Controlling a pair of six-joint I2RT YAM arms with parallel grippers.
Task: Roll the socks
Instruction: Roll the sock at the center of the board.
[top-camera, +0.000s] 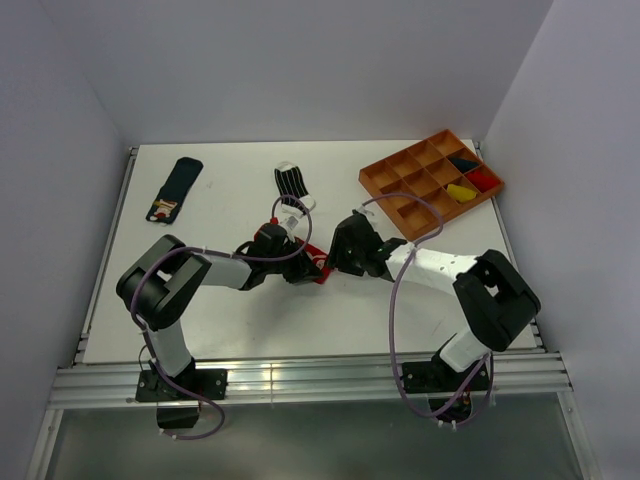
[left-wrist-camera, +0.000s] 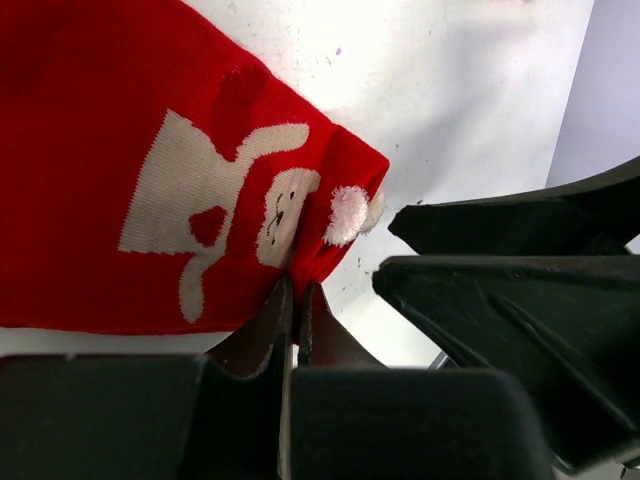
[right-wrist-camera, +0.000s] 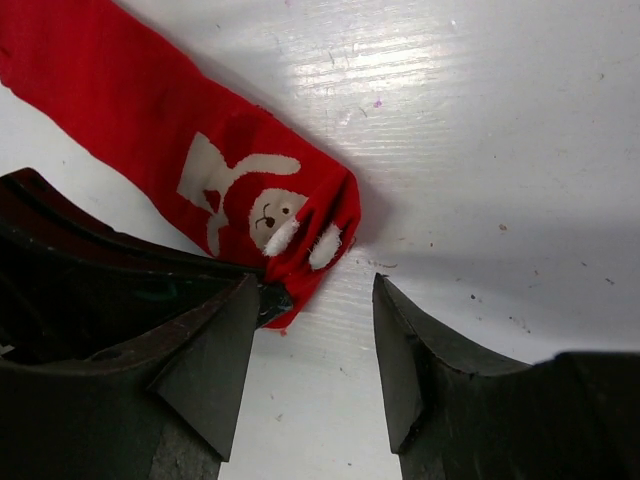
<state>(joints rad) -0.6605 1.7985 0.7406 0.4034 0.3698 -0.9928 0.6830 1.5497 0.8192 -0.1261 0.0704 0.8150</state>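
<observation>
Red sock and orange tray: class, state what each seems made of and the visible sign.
The red sock looks like knitted fabric, matt: fine stitch rows show, and the white figure is knitted in. The orange tray is probably rigid plastic, smooth and evenly coloured, with thin straight dividers; too small to be sure.

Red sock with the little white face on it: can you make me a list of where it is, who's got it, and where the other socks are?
red sock: on the white table, in the middle, between the two arms
picture on it: white cartoon figure
left hand: shut, pinching the sock's end
right hand: open, a finger on each side of that same end
rolled yet: no, it looks flat
navy sock: far left, nobody touching it
striped sock: far middle, nobody touching it
orange tray: far right
</observation>
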